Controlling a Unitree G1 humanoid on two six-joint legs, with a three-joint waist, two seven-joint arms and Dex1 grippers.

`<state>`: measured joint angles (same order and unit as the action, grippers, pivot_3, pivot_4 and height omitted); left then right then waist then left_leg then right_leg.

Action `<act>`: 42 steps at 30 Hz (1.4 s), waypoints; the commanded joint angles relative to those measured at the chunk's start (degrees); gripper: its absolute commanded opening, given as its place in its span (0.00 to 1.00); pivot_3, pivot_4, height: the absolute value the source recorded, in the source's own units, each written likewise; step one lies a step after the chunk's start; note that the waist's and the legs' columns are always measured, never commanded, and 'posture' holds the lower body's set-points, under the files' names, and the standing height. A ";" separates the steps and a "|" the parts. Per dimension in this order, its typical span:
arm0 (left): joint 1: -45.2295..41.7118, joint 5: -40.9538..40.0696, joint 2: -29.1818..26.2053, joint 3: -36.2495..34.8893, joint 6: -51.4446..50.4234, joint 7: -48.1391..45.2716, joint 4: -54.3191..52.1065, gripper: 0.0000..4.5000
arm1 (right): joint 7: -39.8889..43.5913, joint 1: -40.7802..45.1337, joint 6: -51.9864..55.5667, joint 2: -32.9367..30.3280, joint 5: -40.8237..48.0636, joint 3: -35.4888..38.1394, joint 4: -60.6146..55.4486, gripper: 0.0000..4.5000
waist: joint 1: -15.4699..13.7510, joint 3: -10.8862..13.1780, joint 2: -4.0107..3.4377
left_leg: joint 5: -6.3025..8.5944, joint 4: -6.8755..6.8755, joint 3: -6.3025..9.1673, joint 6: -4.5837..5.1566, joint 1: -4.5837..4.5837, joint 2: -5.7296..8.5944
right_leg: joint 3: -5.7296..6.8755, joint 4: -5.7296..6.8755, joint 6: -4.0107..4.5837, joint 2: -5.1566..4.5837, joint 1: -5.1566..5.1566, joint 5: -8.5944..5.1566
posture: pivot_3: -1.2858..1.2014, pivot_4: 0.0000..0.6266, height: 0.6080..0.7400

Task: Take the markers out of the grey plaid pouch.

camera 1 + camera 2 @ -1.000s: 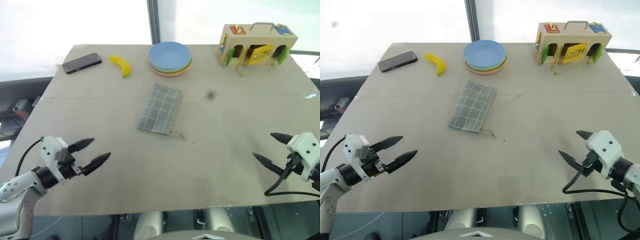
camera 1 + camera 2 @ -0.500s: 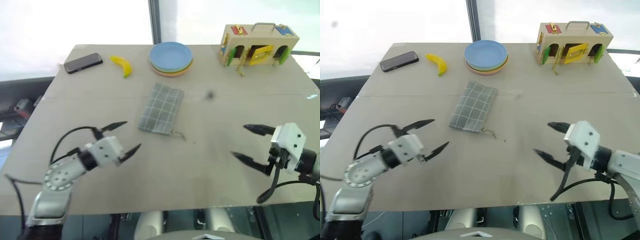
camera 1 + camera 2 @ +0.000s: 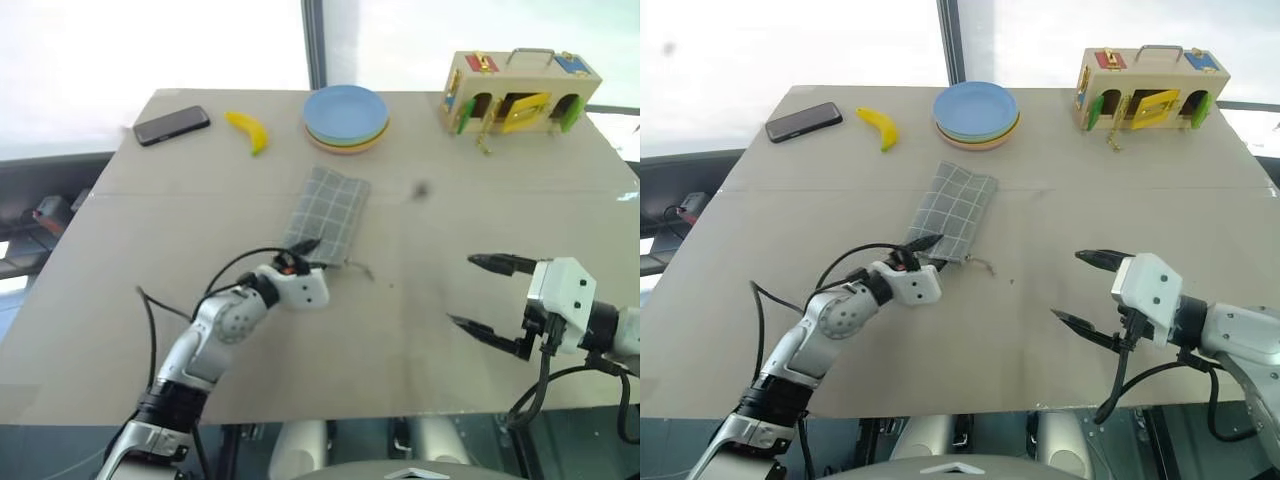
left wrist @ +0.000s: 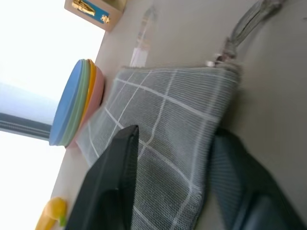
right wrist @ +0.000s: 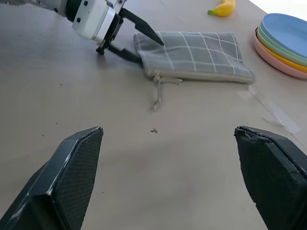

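Left eye view: the grey plaid pouch [image 3: 328, 216] lies flat at frame centre on the table [image 3: 450, 240], zip cord toward the lower right. The left gripper [image 3: 304, 256] sits at the pouch's near corner, one finger over the fabric, one beside its edge, jaws partly parted around the corner; a firm grasp cannot be confirmed. The right gripper [image 3: 482, 295] hangs at lower right, well apart from the pouch, jaws spread wide and empty.

Left wrist view: the pouch corner lies between the two fingers [image 4: 112, 187].

Right wrist view: the left gripper straddles the pouch's corner at upper left. No markers are visible.
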<state>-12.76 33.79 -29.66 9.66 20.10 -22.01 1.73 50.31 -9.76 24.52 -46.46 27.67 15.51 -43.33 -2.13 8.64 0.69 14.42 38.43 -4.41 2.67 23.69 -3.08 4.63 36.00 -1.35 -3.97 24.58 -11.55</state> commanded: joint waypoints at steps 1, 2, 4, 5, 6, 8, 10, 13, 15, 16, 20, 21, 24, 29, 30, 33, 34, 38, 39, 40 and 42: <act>0.26 -0.24 0.02 1.08 0.13 1.82 1.27 0.10 | -2.87 0.19 -0.23 1.22 -0.12 0.01 -2.33 1.00 | -0.15 -0.07 -0.06 | 0.00 0.00 0.00 0.00 -0.02 0.00 | 0.00 0.01 0.00 0.00 -0.01 0.00 | 0.52 0.24 1.00; -0.07 -1.79 0.57 0.63 0.99 2.62 1.83 0.00 | -4.14 0.70 0.49 1.68 -0.28 -0.85 -2.64 1.00 | -0.21 -0.10 -0.09 | 0.00 0.01 0.02 0.00 -0.03 0.00 | 0.02 0.03 0.00 0.00 -0.03 0.00 | 0.52 0.24 1.00; -1.00 -11.06 2.76 -0.21 4.29 0.80 2.63 0.00 | -7.62 3.06 3.91 1.68 -1.83 -4.06 -3.83 1.00 | -0.14 -0.15 -0.17 | 0.00 0.05 0.02 0.00 -0.08 0.00 | 0.02 0.04 0.20 -0.02 -0.10 -0.12 | 0.52 0.24 1.00; -1.29 -16.58 3.91 -0.61 4.49 -1.58 2.34 0.00 | -9.48 4.65 5.94 1.89 -2.22 -5.71 -4.33 1.00 | -0.08 -0.14 -0.17 | 0.00 0.07 0.02 0.00 -0.07 -0.01 | 0.02 0.05 0.20 -0.03 -0.09 -0.12 | 0.52 0.24 1.00; -1.70 -22.20 4.91 -1.27 3.57 -4.21 1.54 0.00 | -11.72 7.38 8.62 2.60 -2.26 -7.92 -4.55 1.00 | -0.01 -0.13 -0.14 | 0.00 0.12 0.02 0.00 -0.04 -0.02 | 0.02 0.07 0.20 -0.05 -0.07 -0.12 | 0.52 0.24 1.00; -2.65 -30.47 5.49 -1.94 1.98 -9.43 0.15 0.00 | -15.45 14.56 15.54 5.78 1.76 -11.72 -4.15 1.00 | 0.18 -0.03 0.02 | 0.00 0.28 0.00 0.00 0.05 -0.04 | 0.02 0.18 0.21 -0.07 0.02 -0.12 | 0.52 0.24 1.00; -3.52 -36.33 5.70 -2.43 0.61 -13.36 -0.10 0.00 | -18.81 21.95 24.25 10.51 7.91 -14.27 -2.25 1.00 | 0.71 0.00 0.06 | 0.00 0.34 0.01 0.00 0.05 -0.05 | 0.02 0.33 0.24 -0.05 0.07 -0.10 | 0.52 0.24 1.00; -4.07 -38.59 5.61 -2.26 1.01 -15.51 0.51 0.00 | -22.37 28.34 31.89 14.99 11.03 -16.77 0.08 1.00 | 1.04 -0.01 0.05 | -0.01 0.34 0.11 0.00 0.02 -0.05 | 0.05 0.54 0.46 0.01 0.10 0.03 | 0.52 0.24 1.00; -4.18 -38.61 5.47 -2.10 1.65 -16.18 1.35 0.00 | -23.81 31.10 35.92 16.80 12.75 -17.76 1.70 1.00 | 1.18 0.00 0.05 | -0.01 0.33 0.15 0.00 0.05 -0.01 | 0.08 0.56 0.44 0.01 0.10 0.06 | 0.52 0.24 1.00; -4.19 -38.38 5.43 -1.93 2.19 -16.45 1.77 0.00 | -24.32 32.30 37.26 17.61 13.14 -18.48 2.72 1.00 | 1.24 -0.01 0.05 | -0.01 0.33 0.13 0.00 0.08 0.00 | 0.07 0.55 0.29 0.00 0.10 0.16 | 0.52 0.24 1.00; -3.57 -37.34 5.57 -1.06 4.63 -17.22 2.08 0.00 | -26.97 35.53 40.35 21.31 13.23 -20.27 6.25 0.91 | 1.30 -0.01 0.05 | 0.00 0.33 0.08 0.01 0.08 0.06 | 0.05 0.50 0.27 -0.04 0.10 0.16 | 0.52 0.24 1.00; -3.30 -37.02 5.63 -0.91 5.14 -17.18 2.11 0.00 | -27.63 36.03 41.09 22.25 13.41 -20.26 6.93 0.88 | 1.31 -0.01 0.05 | 0.00 0.33 0.09 0.01 0.08 0.05 | 0.06 0.51 0.27 -0.03 0.10 0.16 | 0.52 0.24 1.00; -2.59 -36.58 5.67 -0.50 6.35 -17.15 1.92 0.00 | -29.48 37.44 44.41 24.88 14.71 -19.34 9.17 0.58 | 1.35 -0.01 0.05 | 0.00 0.33 0.11 0.01 0.07 0.02 | 0.08 0.55 0.27 -0.01 0.11 0.16 | 0.52 0.24 1.00; -1.66 -37.23 5.65 -0.40 6.88 -17.54 1.22 0.00 | -31.61 38.69 47.54 25.13 14.72 -17.26 10.54 0.05 | 1.36 -0.01 0.04 | 0.00 0.33 0.09 0.01 0.07 0.01 | 0.07 0.55 0.26 -0.03 0.11 0.16 | 0.52 0.24 1.00; -1.47 -37.55 5.67 -0.49 7.07 -17.69 1.19 0.00 | -31.93 38.90 48.06 24.82 14.66 -16.64 10.71 0.01 | 1.36 0.00 0.04 | 0.00 0.33 0.09 0.01 0.07 0.01 | 0.06 0.55 0.26 -0.03 0.11 0.16 | 0.52 0.24 1.00; -0.67 -42.89 5.13 -1.35 7.74 -21.72 1.73 0.00 | -33.98 39.48 49.90 21.54 12.76 -11.52 13.05 0.01 | 1.32 0.00 0.04 | 0.00 0.33 0.11 0.01 0.08 0.01 | 0.08 0.55 0.26 -0.02 0.12 0.16 | 0.52 0.24 1.00; -0.44 -44.19 4.75 -1.55 8.29 -23.03 1.74 0.00 | -34.64 39.57 50.33 20.67 12.26 -9.78 14.00 0.01 | 1.35 0.00 0.03 | 0.00 0.33 0.10 0.00 0.08 0.00 | 0.08 0.54 0.27 -0.03 0.12 0.15 | 0.52 0.24 1.00; 0.42 -49.48 3.75 -2.21 8.34 -28.19 0.36 0.00 | -36.68 39.12 49.30 16.62 8.72 -6.46 18.40 0.01 | 1.34 0.00 0.02 | 0.00 0.32 0.09 0.00 0.09 0.00 | 0.07 0.53 0.28 -0.02 0.13 0.15 | 0.52 0.24 1.00; 0.68 -51.48 3.43 -2.24 7.71 -29.97 -0.37 0.00 | -37.27 39.10 48.49 15.71 7.50 -6.24 19.82 0.01 | 1.34 0.01 0.02 | 0.00 0.32 0.09 0.01 0.09 0.00 | 0.07 0.53 0.30 -0.02 0.13 0.13 | 0.52 0.24 1.00; 0.83 -52.83 3.20 -2.25 7.29 -31.16 -0.83 0.00 | -37.61 39.12 47.94 15.18 6.77 -6.19 20.72 0.01 | 1.39 0.01 0.02 | 0.00 0.32 0.08 0.01 0.10 0.00 | 0.07 0.53 0.38 -0.03 0.14 0.08 | 0.52 0.24 1.00; 1.05 -55.20 2.88 -2.40 6.16 -32.87 -1.79 0.00 | -38.33 39.31 46.86 14.67 5.31 -6.15 22.31 0.01 | 1.40 0.01 0.02 | 0.00 0.32 0.04 0.01 0.09 0.01 | 0.03 0.53 0.45 -0.03 0.15 0.03 | 0.52 0.24 1.00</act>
<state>-11.86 -18.04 -26.30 9.27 26.36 -53.58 3.21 13.80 28.65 73.07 -30.82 35.51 7.08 -21.45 -0.73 8.64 0.71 14.42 38.74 -4.36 2.67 23.78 -3.07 4.66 36.53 -0.91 -3.97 24.75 -11.53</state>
